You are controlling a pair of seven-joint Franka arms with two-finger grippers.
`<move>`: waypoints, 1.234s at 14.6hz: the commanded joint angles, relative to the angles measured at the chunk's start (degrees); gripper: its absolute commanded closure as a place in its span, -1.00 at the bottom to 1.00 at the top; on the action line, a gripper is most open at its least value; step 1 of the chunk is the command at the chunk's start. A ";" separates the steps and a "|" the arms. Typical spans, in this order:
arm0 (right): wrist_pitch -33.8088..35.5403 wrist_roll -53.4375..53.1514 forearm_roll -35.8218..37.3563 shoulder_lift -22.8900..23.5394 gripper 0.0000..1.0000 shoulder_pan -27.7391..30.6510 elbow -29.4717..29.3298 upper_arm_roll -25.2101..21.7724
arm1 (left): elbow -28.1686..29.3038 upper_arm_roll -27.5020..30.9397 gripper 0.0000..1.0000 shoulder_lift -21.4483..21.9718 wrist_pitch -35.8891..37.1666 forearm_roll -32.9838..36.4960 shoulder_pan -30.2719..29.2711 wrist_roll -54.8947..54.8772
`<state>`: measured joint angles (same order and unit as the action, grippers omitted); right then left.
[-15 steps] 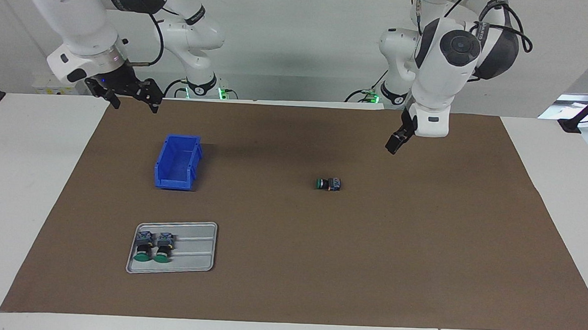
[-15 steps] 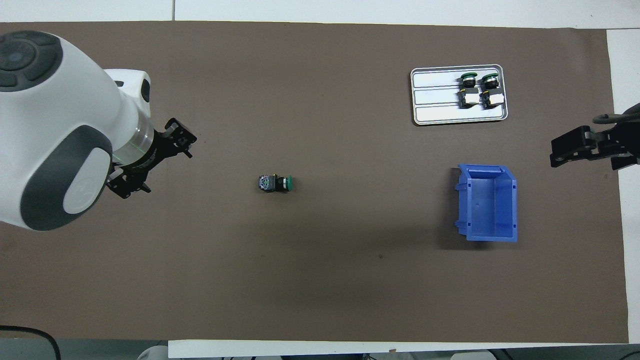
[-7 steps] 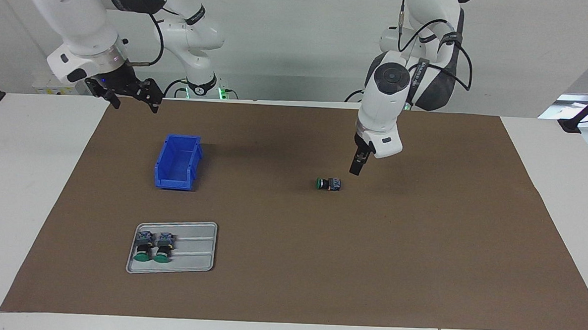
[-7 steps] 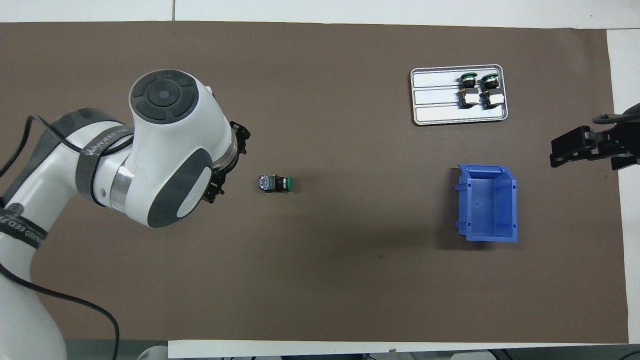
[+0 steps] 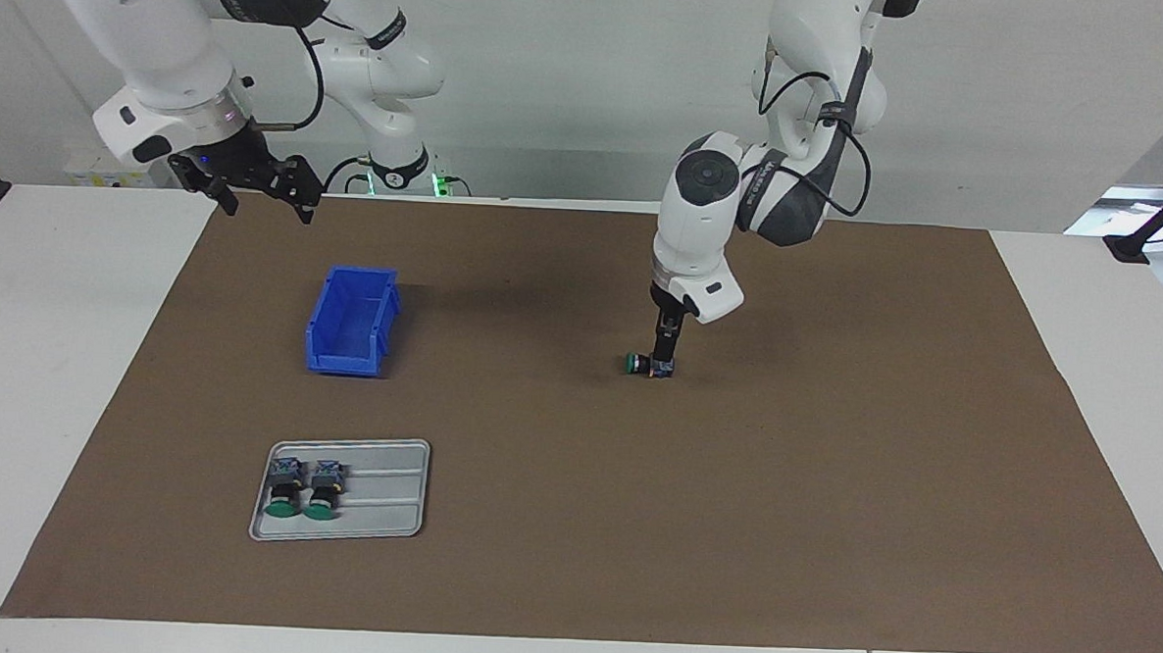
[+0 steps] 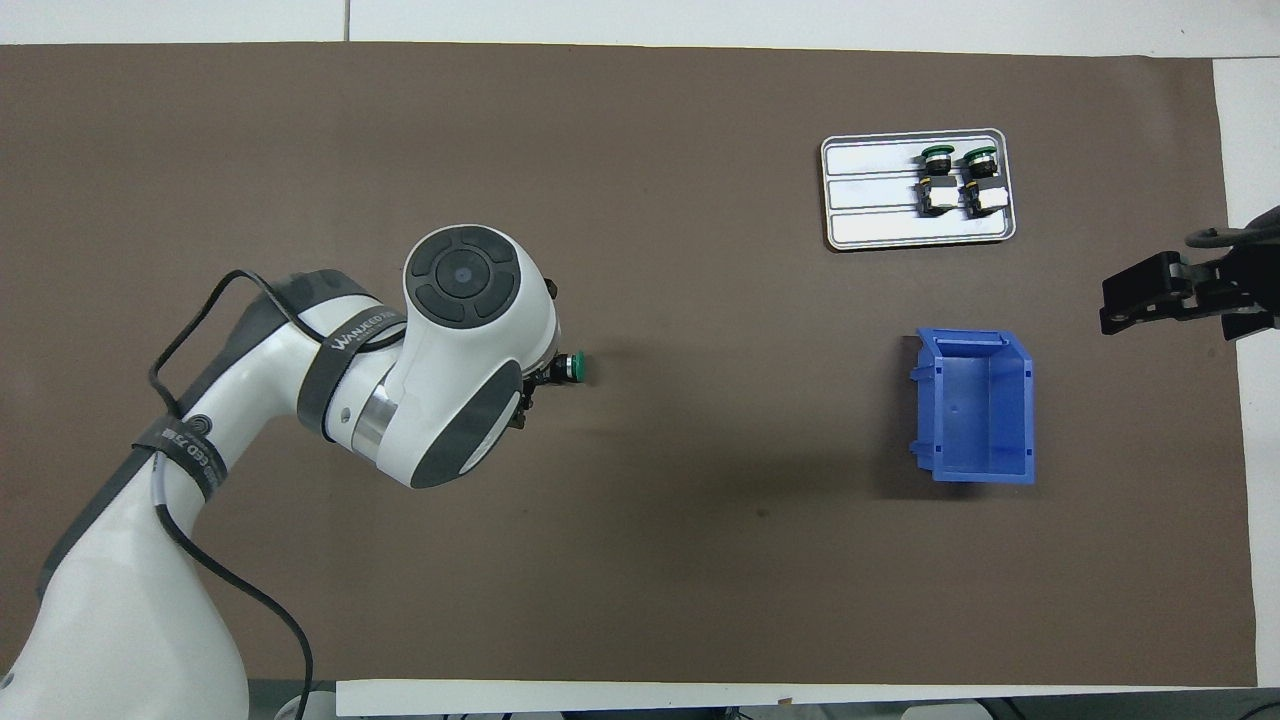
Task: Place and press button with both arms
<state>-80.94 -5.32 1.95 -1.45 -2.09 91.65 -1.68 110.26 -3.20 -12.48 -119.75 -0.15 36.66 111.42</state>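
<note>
The button (image 5: 632,364) lies on its side on the brown mat at mid-table, its green cap (image 6: 571,367) pointing toward the right arm's end. My left gripper (image 5: 662,359) is coming down toward the button's terminal-block end, open, its fingertips still above the block; from overhead the white wrist (image 6: 460,400) hides the block and the fingers. My right gripper (image 5: 259,187) hangs open over the mat's edge at the right arm's end, near the blue bin, and waits; it also shows as the right gripper (image 6: 1150,298) in the overhead view.
A blue bin (image 5: 351,319) stands empty toward the right arm's end. Farther from the robots than the bin, a grey tray (image 5: 387,514) holds two more green-capped buttons (image 5: 303,491) side by side.
The left arm swung in from its own end of the table and is lowering its gripper toward the button's block end. The button, the right arm, the bin and the tray stayed put.
</note>
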 commanded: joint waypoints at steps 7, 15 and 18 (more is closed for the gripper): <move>-0.80 1.11 -0.02 -1.01 -1.00 0.25 1.08 -0.08 | 1.98 1.01 -0.99 -3.95 -7.15 -0.64 0.60 2.67; -0.80 1.11 -0.02 -1.01 -1.00 0.25 1.08 -0.08 | 2.24 0.92 -0.98 -6.07 -10.94 -0.64 0.60 6.88; -0.80 1.11 -0.02 -1.01 -1.00 0.25 1.17 -0.08 | 2.59 0.92 -0.97 -7.03 -11.47 -0.64 0.60 7.32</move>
<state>-80.94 -5.32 1.95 -1.47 -2.09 91.65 -1.68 111.53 -2.60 -19.09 -129.26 -0.15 37.05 117.87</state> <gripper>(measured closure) 0.000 0.009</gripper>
